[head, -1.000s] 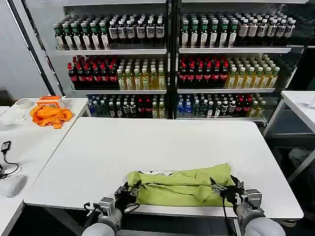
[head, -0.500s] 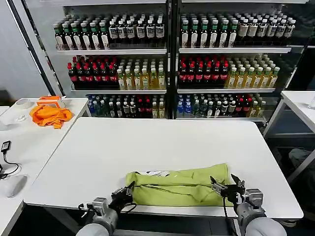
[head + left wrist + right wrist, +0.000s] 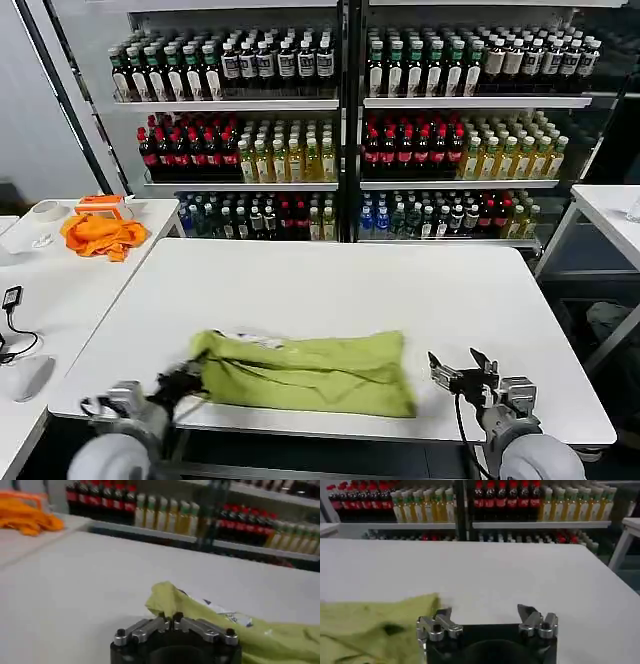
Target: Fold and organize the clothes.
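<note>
Lime T-shirt (image 3: 305, 372) folded into a long band, lying near the front edge of the white table (image 3: 340, 285), left of centre.

Left gripper (image 3: 186, 380) at the band's left end, fingers pressed together on the fabric there. Right gripper (image 3: 462, 372) sits apart from the shirt's right end, fingers spread wide, holding nothing. Orange cloth (image 3: 101, 234) on the side table to the left; bottle shelves (image 3: 340, 130) behind.

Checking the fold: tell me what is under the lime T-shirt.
The lime T-shirt lies folded on the white table, its left end pinched by the left gripper. Anything beneath its folds is covered.
</note>
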`<move>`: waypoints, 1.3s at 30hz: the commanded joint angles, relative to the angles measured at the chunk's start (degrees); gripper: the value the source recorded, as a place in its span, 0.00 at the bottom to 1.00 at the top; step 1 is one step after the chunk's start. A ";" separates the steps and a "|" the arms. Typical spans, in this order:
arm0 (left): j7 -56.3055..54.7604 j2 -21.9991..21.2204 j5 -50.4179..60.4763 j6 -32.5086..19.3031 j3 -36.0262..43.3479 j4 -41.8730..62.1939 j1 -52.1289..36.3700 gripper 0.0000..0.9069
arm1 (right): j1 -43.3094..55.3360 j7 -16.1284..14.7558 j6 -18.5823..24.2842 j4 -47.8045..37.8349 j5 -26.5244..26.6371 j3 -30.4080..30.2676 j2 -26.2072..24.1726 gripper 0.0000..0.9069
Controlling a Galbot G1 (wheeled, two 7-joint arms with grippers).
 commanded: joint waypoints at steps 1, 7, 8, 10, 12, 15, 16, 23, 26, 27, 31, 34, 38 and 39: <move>0.11 6.32 -9.03 1.21 -10.77 0.54 -1.83 0.02 | 0.20 -0.02 0.05 -0.02 0.11 0.08 -0.10 1.00; 0.95 2.41 -23.09 2.47 -4.24 -5.10 -4.16 0.02 | 0.09 0.10 -0.04 -0.07 0.07 -0.15 -0.46 1.00; 1.12 1.70 -24.40 2.45 -2.86 -5.73 -4.52 0.02 | 0.11 0.16 -0.06 -0.06 0.06 -0.20 -0.58 1.00; 1.18 0.42 -27.72 2.48 -0.69 -6.79 -5.37 0.02 | 0.12 0.18 -0.12 0.03 0.06 -0.24 -0.88 1.00; 1.33 -0.81 -29.71 2.34 1.94 -7.63 -6.03 0.02 | 0.06 0.18 -0.14 0.06 0.06 -0.22 -1.17 1.00; 2.20 -2.05 -30.00 1.89 6.16 -8.12 -6.74 0.02 | -0.15 0.17 -0.13 0.08 0.06 0.03 -1.40 1.00; 2.44 -2.29 -30.11 1.70 7.35 -8.18 -6.93 0.02 | -0.22 0.16 -0.15 0.13 0.07 0.11 -1.42 1.00; 2.34 -6.43 -28.47 1.52 13.85 -7.11 -10.18 0.02 | -0.32 0.17 -0.15 0.26 -0.02 -0.07 -1.38 1.00; 2.08 -7.85 -27.06 1.50 16.23 -4.91 -11.74 0.02 | -0.29 0.17 -0.14 0.26 -0.06 -0.27 -1.29 1.00; 2.05 -8.16 -26.51 1.48 16.88 -4.09 -12.07 0.02 | -0.28 0.16 -0.13 0.25 -0.11 -0.37 -1.25 1.00; 1.39 -10.26 -24.49 1.26 20.11 -0.81 -13.78 0.02 | -0.10 0.18 -0.14 0.21 -0.19 -0.71 -1.21 1.00; 0.90 -12.00 -23.14 1.27 22.39 0.91 -14.83 0.02 | 0.06 0.25 -0.20 0.24 -0.21 -0.94 -1.23 1.00; 0.96 -13.30 -20.87 1.66 24.49 2.24 -15.44 0.90 | 0.12 0.31 -0.28 0.36 -0.21 -1.02 -1.29 1.00; 1.00 -13.56 -20.38 1.86 24.91 2.79 -15.58 1.00 | 0.09 0.32 -0.28 0.37 -0.20 -0.96 -1.29 1.00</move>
